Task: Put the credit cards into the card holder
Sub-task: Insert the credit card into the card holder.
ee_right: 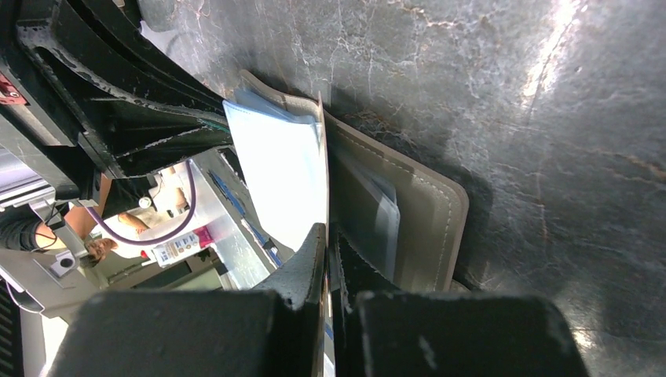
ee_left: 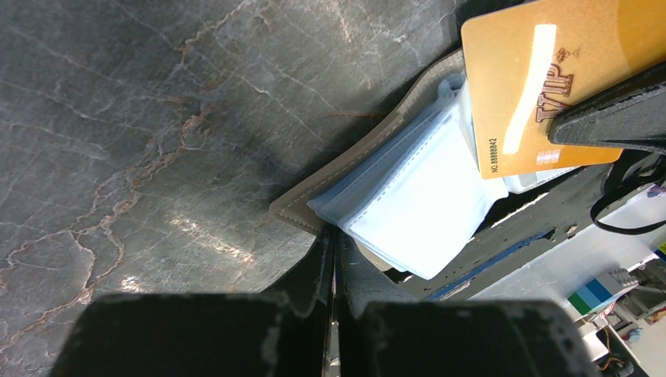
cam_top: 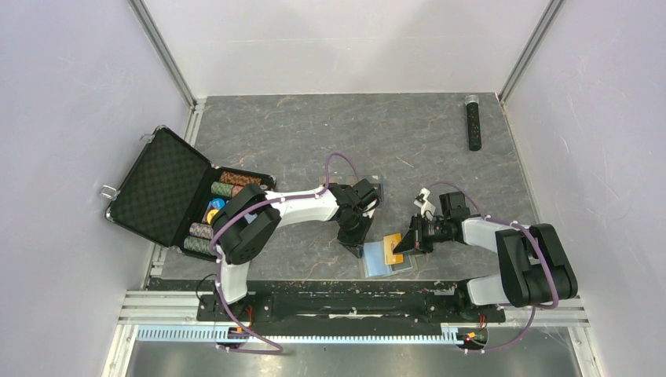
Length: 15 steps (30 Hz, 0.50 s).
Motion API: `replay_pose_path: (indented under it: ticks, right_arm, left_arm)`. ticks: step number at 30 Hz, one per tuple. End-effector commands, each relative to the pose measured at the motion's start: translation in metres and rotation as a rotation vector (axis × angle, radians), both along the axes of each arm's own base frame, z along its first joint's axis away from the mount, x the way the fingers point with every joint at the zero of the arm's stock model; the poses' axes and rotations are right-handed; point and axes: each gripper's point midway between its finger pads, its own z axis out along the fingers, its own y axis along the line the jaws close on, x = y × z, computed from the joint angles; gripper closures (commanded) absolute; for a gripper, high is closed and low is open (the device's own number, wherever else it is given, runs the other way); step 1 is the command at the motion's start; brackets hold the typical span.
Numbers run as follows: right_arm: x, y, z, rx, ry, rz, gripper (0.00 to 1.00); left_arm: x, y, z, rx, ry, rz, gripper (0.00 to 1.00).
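The card holder [cam_top: 377,265] lies open on the table just in front of the arm bases, between the two grippers, with its clear sleeves [ee_left: 416,196] fanned upward from the taupe cover. The right gripper [cam_top: 406,239] is the nearer arm for insertion. Its jaws are clenched on one credit card [ee_left: 534,78], gripped at the middle of one long side, so the opposite side projects over the holder. In the right wrist view the card appears edge-on, in line with the fingers, directly above the junction between the sleeves and the cover. The card lies across the holder's middle, with its long axis running front to back. The left gripper [ee_left: 331,259] is clenched, tips meeting at the holder's outer edge on the opposite side. Whether it pinches the cover or only presses it cannot be determined. Judgement: insertion depends on keeping the card's plane parallel to a sleeve mouth.
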Motion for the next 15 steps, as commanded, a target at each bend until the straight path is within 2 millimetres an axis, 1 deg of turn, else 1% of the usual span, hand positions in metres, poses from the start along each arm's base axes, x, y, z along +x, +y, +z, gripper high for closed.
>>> replay_pose_path:
  ticks: [1, 12, 15]
  right_arm:
    - [-0.0173, 0.0029, -0.0069, 0.013, 0.049, 0.031, 1.0]
    - [-0.019, 0.0055, 0.0004, 0.043, 0.038, 0.05, 1.0]
    - [-0.0235, 0.0062, 0.0011, 0.051, 0.04, 0.07, 1.0]
  left_arm:
    - [-0.0137, 0.011, -0.0332, 0.086, 0.009, -0.048, 0.94]
    - [-0.0139, 0.01, -0.0345, 0.085, 0.012, -0.052, 0.95]
    - [-0.0142, 0.0103, -0.0349, 0.086, 0.015, -0.052, 0.95]
